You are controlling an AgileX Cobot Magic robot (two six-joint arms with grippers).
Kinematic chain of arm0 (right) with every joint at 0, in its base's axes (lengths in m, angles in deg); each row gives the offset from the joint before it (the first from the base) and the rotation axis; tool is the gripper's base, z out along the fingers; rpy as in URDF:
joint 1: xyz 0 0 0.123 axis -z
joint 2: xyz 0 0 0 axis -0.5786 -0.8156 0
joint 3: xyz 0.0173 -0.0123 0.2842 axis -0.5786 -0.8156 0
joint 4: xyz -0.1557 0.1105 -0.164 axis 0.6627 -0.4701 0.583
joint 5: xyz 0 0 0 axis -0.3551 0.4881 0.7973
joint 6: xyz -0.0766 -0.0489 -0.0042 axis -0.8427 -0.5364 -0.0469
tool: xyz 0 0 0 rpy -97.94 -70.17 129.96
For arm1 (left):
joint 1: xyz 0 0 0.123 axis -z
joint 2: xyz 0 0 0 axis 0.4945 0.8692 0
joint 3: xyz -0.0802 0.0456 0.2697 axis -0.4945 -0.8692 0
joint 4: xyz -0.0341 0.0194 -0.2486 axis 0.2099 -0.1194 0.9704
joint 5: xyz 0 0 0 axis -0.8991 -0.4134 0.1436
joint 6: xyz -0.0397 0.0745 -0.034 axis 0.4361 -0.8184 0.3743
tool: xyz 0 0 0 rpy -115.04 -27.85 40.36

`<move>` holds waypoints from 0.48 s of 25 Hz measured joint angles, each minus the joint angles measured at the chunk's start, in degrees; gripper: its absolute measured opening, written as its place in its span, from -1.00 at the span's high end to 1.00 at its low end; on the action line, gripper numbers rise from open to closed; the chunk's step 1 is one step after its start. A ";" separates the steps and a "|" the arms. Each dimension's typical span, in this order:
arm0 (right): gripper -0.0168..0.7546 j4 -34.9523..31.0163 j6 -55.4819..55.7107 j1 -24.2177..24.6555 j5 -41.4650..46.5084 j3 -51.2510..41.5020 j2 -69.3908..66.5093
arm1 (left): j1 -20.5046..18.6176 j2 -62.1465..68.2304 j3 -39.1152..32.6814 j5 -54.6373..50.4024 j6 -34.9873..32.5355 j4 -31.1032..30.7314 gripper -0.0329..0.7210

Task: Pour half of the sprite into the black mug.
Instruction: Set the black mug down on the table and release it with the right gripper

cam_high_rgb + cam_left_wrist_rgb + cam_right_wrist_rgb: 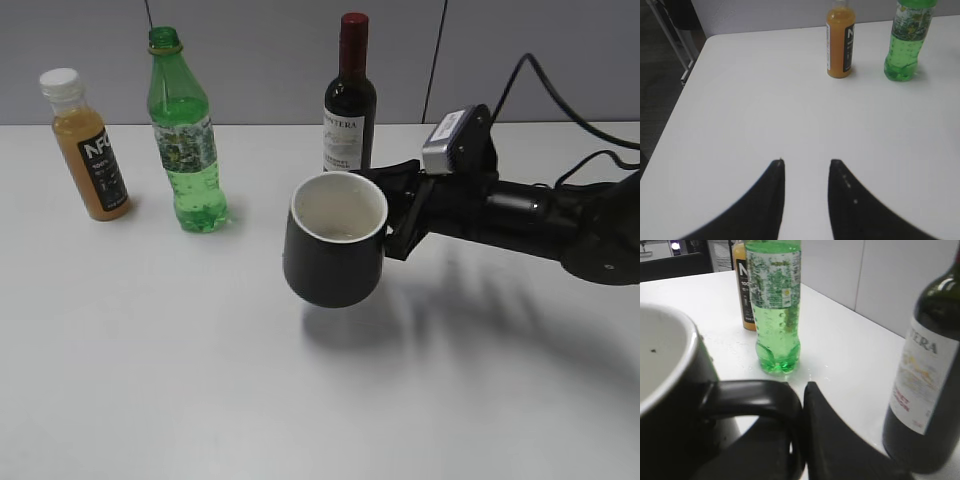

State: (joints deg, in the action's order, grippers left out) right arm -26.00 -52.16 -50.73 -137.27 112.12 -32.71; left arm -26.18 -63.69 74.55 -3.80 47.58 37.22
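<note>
Exterior view: the black mug [335, 253] is held clear of the white table [150, 380] by its handle, gripped by the right gripper [397, 212] reaching in from 3 o'clock, with its shadow cast below. The sprite [186, 135] is seen upright and capped at 10 o'clock of the mug, between the orange juice bottle [87, 145] and the dark wine bottle [349, 98] at the mug's 12 o'clock. The left gripper [806, 172] is seen in its wrist view parted narrowly over bare table, nothing held.
</note>
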 joint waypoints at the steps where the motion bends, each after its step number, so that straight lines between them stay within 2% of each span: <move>1: 0.87 0.00 0.06 -1.04 0.00 0.93 -0.82 | 0.00 0.00 0.00 0.00 0.00 0.00 0.29; 7: 0.87 -0.38 0.17 -6.33 0.01 4.83 -4.88 | 0.00 0.00 0.00 0.00 0.00 0.00 0.29; 12: 0.87 -0.72 0.28 -8.22 -0.05 7.26 -7.74 | 0.00 0.00 0.00 0.00 0.00 0.00 0.29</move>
State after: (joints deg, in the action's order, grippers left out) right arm -26.71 -51.88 -58.95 -137.32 119.38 -40.45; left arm -26.18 -63.69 74.55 -3.80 47.58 37.22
